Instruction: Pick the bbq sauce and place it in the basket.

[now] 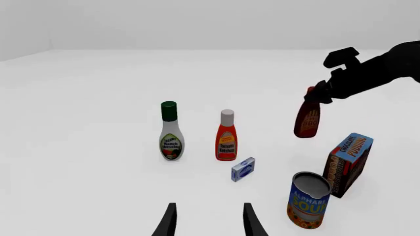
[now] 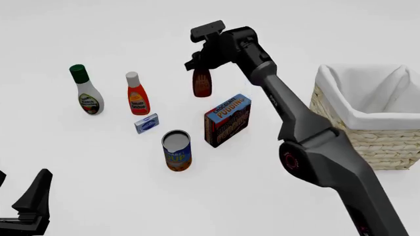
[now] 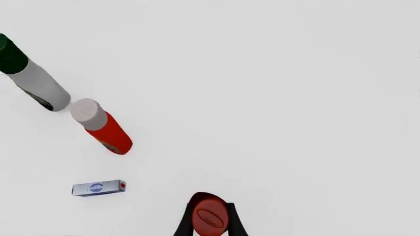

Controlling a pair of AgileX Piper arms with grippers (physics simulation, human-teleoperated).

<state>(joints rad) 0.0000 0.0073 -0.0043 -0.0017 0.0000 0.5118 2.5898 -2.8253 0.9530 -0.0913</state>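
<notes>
The bbq sauce (image 2: 202, 82), a dark brownish-red bottle with a red cap, is slightly tilted behind the pudding box. It also shows in the left wrist view (image 1: 307, 120), and its cap shows from above in the right wrist view (image 3: 210, 220). My right gripper (image 2: 199, 68) is shut on its cap and neck. I cannot tell whether the bottle's base touches the table. The wicker basket (image 2: 374, 142) with a white lining stands at the right, well apart from the bottle. My left gripper (image 1: 208, 221) is open and empty, low at the near left (image 2: 29, 206).
A white ranch bottle with a green cap (image 2: 86, 91) and an orange-red ketchup bottle (image 2: 137, 96) stand at the left. A small blue box (image 2: 146, 123), a soup can (image 2: 177, 151) and a chocolate pudding box (image 2: 227, 119) lie between the bottle and me.
</notes>
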